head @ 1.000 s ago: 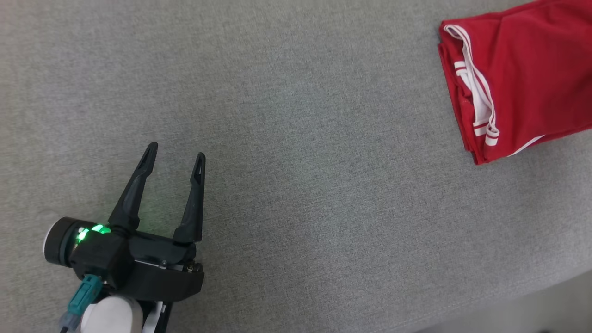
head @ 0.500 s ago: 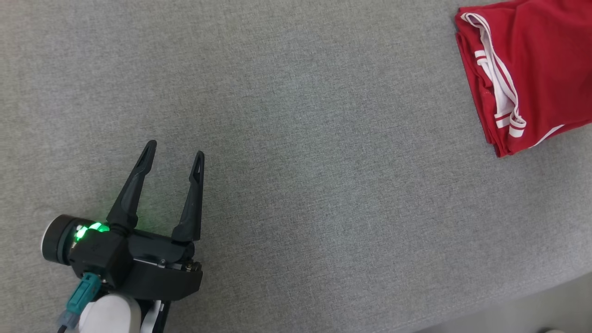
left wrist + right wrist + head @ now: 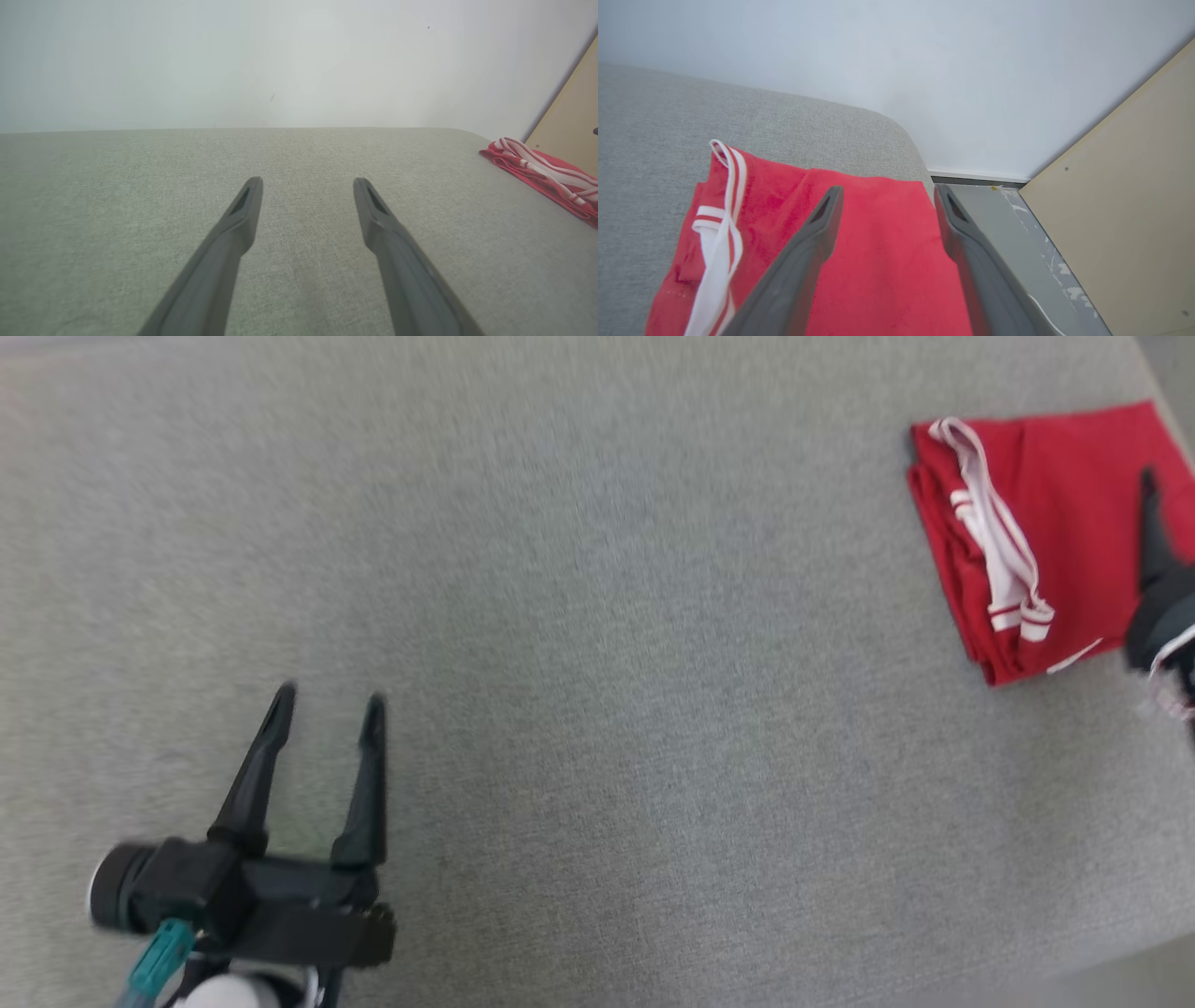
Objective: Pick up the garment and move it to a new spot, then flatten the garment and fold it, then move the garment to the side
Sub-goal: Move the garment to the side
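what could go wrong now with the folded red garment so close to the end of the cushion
1. The red garment lies at the rounded end of the cushion, above the floor; a nudge might slide it off.
2. The right gripper hangs open over it; pulling away, a finger might snag the loose white trim and spoil the fold.

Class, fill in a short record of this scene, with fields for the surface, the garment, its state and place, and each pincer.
surface: grey fabric surface
garment: red with white striped trim
garment state: folded, lying flat
garment place: far right of the surface, near its rounded corner
left pincer: open, holding nothing, over bare fabric, well apart from the garment
right pincer: open, fingers spread over the garment's edge, gripping nothing
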Motion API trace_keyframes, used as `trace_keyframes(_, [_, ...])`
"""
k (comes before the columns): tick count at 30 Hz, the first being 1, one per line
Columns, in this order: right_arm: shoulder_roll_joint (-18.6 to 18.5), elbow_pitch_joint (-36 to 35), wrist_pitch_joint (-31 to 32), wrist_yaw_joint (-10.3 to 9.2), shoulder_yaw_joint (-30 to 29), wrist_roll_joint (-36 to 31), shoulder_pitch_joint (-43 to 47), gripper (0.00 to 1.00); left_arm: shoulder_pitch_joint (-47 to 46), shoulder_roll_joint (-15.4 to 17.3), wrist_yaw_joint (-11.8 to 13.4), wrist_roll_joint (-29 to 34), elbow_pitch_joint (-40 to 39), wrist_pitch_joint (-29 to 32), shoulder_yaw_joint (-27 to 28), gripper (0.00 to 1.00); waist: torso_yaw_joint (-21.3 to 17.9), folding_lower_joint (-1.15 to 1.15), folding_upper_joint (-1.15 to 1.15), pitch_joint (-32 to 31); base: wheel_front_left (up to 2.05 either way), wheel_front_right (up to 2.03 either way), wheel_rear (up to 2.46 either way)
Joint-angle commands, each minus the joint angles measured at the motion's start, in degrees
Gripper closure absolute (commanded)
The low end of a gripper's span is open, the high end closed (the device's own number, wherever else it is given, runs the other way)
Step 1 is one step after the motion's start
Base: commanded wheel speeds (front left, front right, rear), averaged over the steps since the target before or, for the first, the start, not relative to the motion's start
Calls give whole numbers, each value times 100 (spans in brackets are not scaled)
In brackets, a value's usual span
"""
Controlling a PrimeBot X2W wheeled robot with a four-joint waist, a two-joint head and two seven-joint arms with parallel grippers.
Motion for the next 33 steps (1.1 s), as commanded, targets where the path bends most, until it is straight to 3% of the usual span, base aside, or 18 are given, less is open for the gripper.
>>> trace_keyframes(1, [32, -42, -97, -17, -47, 106, 209, 0, 125, -9, 29, -42, 50, -3, 58, 0, 198, 1, 0, -528, 0, 0, 0])
trace_keyframes(6, [323, -601, -307, -17, -35, 505, 1070, 0, 644, -73, 88, -57, 196, -2, 320, 0, 354, 1, 0, -1225, 0, 0, 0])
trace_keyframes(15, [717, -2230, -300, -17, -112, 966, 2913, 0, 1397, -143, 140, -134, 278, -2, 745, 0, 646, 1, 0, -2173, 0, 0, 0])
trace_keyframes(22, [1100, -2663, -275, -17, 103, 1146, 3810, 0, 1855, -166, 174, -172, 345, -3, 769, 0, 751, 1, 0, -2489, 0, 0, 0])
trace_keyframes(33, [1352, -2818, -117, -17, 365, 1170, 4222, 0, 2050, -173, 365, -329, 523, -2, 602, 0, 742, 1, 0, -2681, 0, 0, 0])
